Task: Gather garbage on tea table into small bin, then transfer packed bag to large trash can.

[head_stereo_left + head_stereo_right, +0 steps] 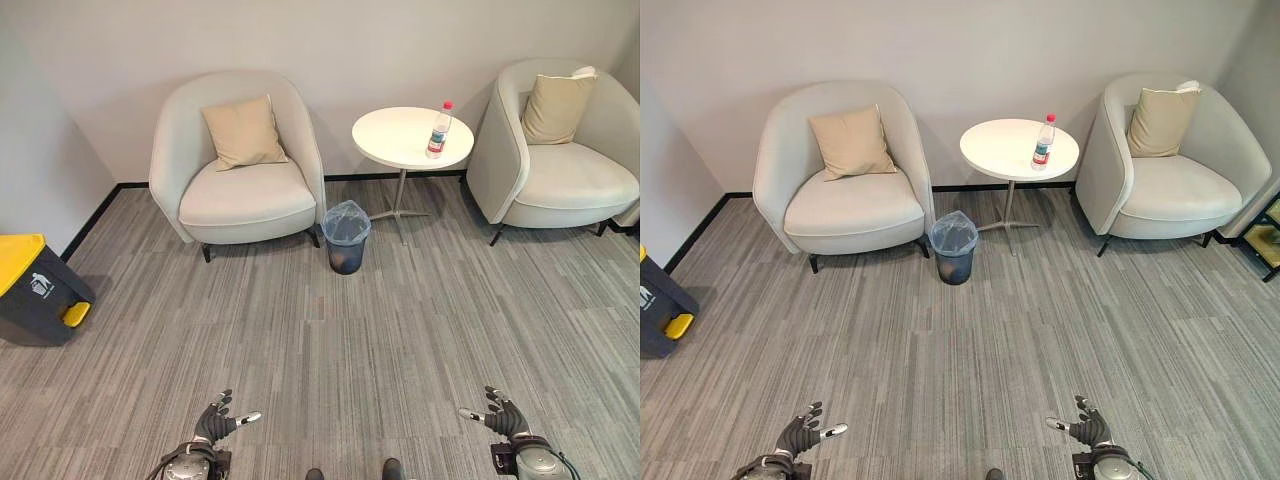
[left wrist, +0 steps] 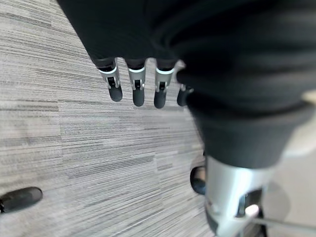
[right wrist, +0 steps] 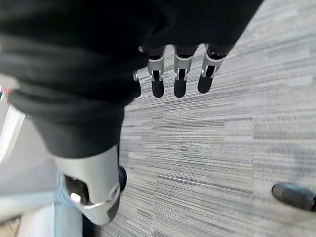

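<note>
A clear plastic bottle (image 1: 438,130) with a red cap stands upright near the right edge of the round white tea table (image 1: 400,140). On the floor to the table's left sits the small bin (image 1: 346,237), dark with a pale blue bag lining it. The large trash can (image 1: 35,290), dark grey with a yellow lid, stands at the far left by the wall. My left hand (image 1: 217,420) and right hand (image 1: 503,414) hang low over the carpet, far from the table, fingers straight (image 2: 138,91) and holding nothing (image 3: 180,81).
Two light grey armchairs flank the table, the left one (image 1: 240,160) and the right one (image 1: 560,150), each with a beige cushion. Grey striped carpet (image 1: 330,350) stretches between me and the furniture. A low shelf (image 1: 1265,235) shows at the far right.
</note>
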